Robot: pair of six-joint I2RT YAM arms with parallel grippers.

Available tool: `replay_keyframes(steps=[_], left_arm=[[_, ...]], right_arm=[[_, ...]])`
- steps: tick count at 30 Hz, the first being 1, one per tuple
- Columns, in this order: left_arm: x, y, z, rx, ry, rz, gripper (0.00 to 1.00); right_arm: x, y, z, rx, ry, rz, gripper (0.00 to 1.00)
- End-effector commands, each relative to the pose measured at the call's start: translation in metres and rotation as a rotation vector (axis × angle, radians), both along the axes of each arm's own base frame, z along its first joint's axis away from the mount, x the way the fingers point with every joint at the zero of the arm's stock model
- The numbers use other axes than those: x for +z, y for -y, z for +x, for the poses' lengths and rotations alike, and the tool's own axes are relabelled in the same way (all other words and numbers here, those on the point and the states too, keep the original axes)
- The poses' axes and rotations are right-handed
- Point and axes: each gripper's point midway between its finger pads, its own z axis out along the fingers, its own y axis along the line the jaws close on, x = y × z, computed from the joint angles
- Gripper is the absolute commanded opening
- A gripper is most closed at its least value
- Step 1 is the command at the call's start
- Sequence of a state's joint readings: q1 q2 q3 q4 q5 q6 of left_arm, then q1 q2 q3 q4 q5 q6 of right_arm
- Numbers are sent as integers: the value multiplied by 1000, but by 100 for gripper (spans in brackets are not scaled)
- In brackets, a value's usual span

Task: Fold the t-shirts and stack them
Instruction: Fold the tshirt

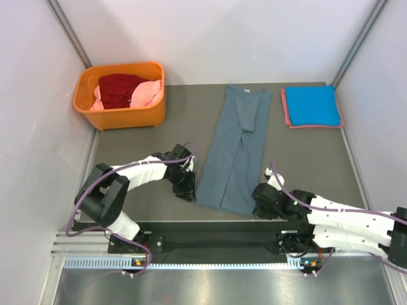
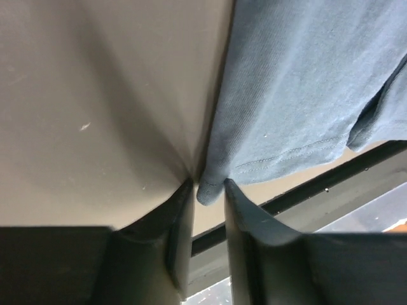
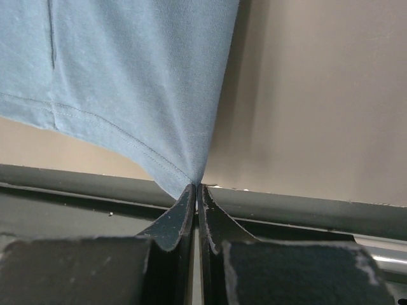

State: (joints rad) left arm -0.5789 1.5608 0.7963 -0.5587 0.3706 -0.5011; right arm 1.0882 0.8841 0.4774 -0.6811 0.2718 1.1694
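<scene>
A long slate grey-blue t-shirt (image 1: 235, 152) lies folded lengthwise down the middle of the dark table (image 1: 305, 159), its hem toward me. At the hem's left corner my left gripper (image 1: 189, 194) is still closing its fingertips on a small bunched corner of the cloth (image 2: 305, 82); the left gripper (image 2: 208, 184) is still partly open around that wad. The hem's right corner is pinched thin by my right gripper (image 1: 257, 206), seen shut on the cloth (image 3: 127, 76) in the right wrist view (image 3: 197, 186). A bright blue t-shirt (image 1: 311, 105) lies folded on a salmon-red t-shirt (image 1: 287, 117) at the back right.
An orange plastic basket (image 1: 127, 117) stands at the back left with a dark red t-shirt (image 1: 121, 89) and a pink t-shirt (image 1: 149, 95) in it. Pale walls close the table on three sides. A black rail (image 1: 216, 238) runs along the near edge.
</scene>
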Motion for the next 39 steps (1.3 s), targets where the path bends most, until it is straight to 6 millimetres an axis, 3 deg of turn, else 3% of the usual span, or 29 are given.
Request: replay_keyframes(steps=[1,6,14,20,25,29,31,32,37,39], left_arm=[[-10,4,3,-16,30,0,30],[-10,23,-25,-55,15,-25,0],[12,32,-54,13,48,-57,0],[13,43,-70,3,29,-69,0],[22,47,-59,-2,49,-37,0],[39,62,-38,-8,102,-33,0],[36,62,-30,-18,103,10,0],[43,71,-20,-17,122,0,0],[39,86,6,-36,124,38,0],[48,94,23,-38,149,27,0]], right_arm=[[-6,6,-7,20,-25,-27,0],[-6,15,-15,22,-31,3,0],[-12,31,-30,52,-66,-9,0],[-8,31,-30,56,-55,3,0],[12,29,-14,60,11,-42,0],[26,31,6,34,91,-100,0],[36,26,15,45,133,-111,0],[36,27,20,43,149,-145,0],[41,16,44,68,202,-212,0],[37,13,57,74,204,-236,0]])
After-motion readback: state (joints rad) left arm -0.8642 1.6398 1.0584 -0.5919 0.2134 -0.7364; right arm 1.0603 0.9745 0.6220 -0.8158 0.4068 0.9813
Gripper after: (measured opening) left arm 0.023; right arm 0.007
